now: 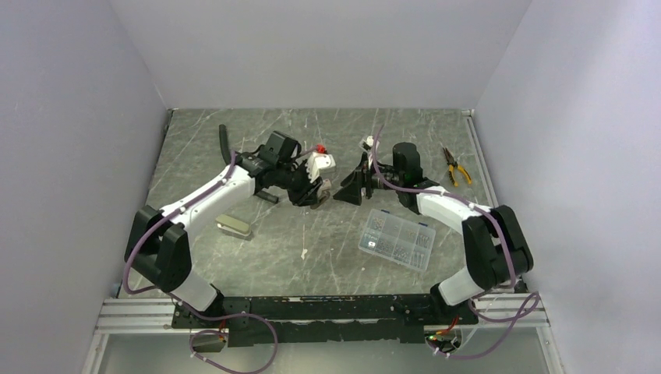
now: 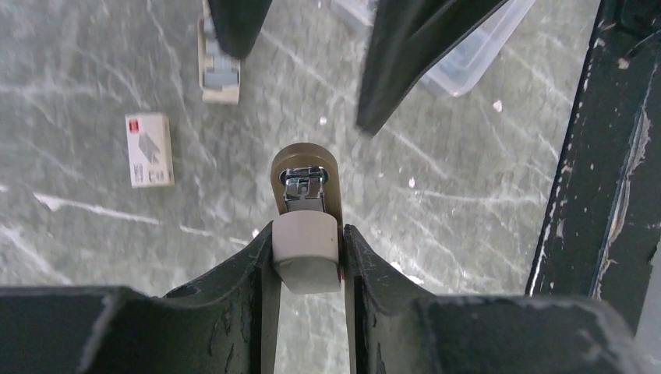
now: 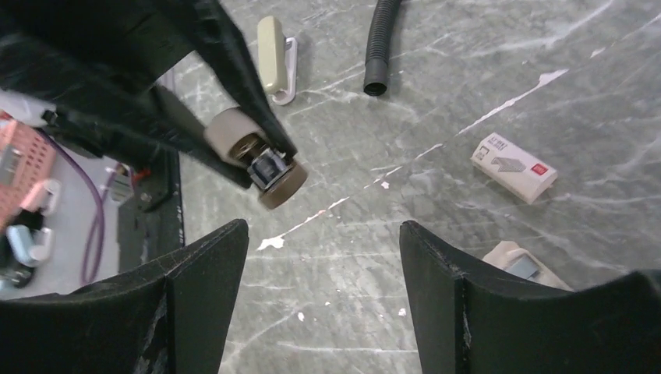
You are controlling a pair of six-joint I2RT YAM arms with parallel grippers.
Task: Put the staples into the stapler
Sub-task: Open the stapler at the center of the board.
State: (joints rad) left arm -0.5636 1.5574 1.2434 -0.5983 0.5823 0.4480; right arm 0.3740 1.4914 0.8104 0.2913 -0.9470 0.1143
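Pale walls [image 1: 78, 117] closed us in on the left, right and far sides, meeting the grey marbled table [image 1: 257, 261] at its edges. The broadest bare stretch of table lay low in the middle of the top view, between the two arms, which both reached to the centre of that view. The right gripper [image 3: 321, 230] stood wide, gripping nothing, its tips near the left one with a narrow gap between.

A clear compartment box [image 1: 396, 240] sat lower right of centre. A black hose [image 1: 224, 140] lay upper left, and yellow-handled pliers [image 1: 456, 166] upper right by the table's edge. A beige stapler [image 1: 234, 226] lay centre left. We saw the left gripper [image 2: 305, 243] clamped on the olive stapler [image 2: 305, 183] at mid-frame, metal channel showing. A small white staple box [image 2: 148, 149] lay at the left of the left wrist view.
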